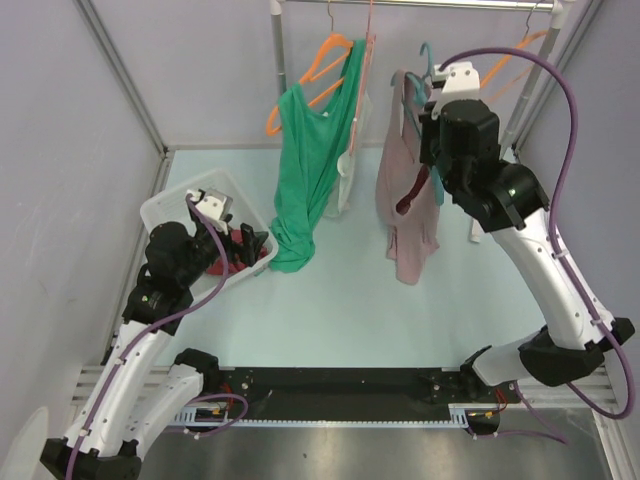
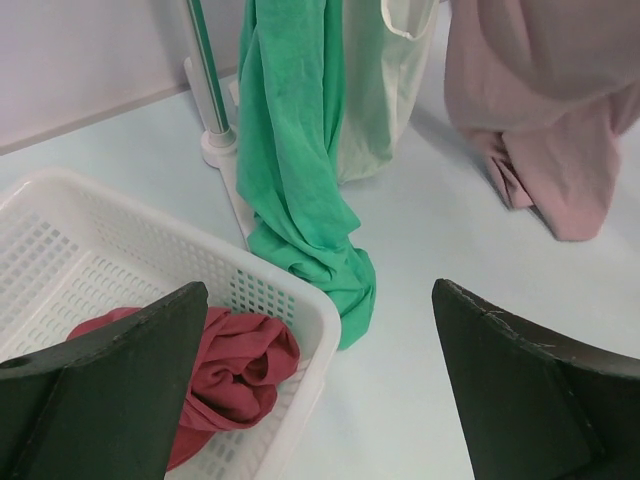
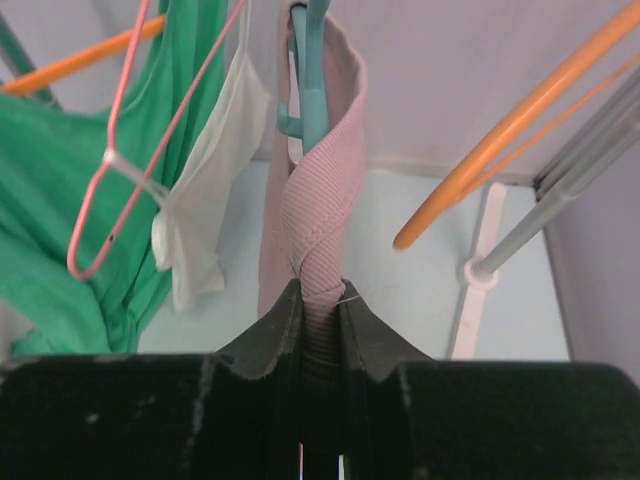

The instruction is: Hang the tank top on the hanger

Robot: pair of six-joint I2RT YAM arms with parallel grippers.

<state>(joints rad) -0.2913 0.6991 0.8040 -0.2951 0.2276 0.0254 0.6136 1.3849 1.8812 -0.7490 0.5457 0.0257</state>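
Pink-mauve tank top [image 1: 405,205] hangs below the rail [image 1: 420,5], to the right of the green top [image 1: 305,170]. Long axis is roughly vertical: straps up by the teal hanger [image 3: 315,100], hem down, with the bottom end bunched on the table [image 1: 350,310].

Right gripper [image 3: 318,300] is pinched tight on one twisted ribbed strap. In the right wrist view the strap runs straight up from the fingers [image 3: 270,330] and loops over the hanger arm. I can't tell whether the other strap is on.

Left gripper [image 2: 320,340] is spread wide and holds nothing. It hovers over the near corner of the white basket [image 2: 300,300], which has the dark red cloth [image 2: 240,365] inside.

A white top [image 3: 210,170] on a pink wire hanger [image 3: 110,160] hangs between the green and the pink. An orange hanger [image 3: 500,140] is off to the right.
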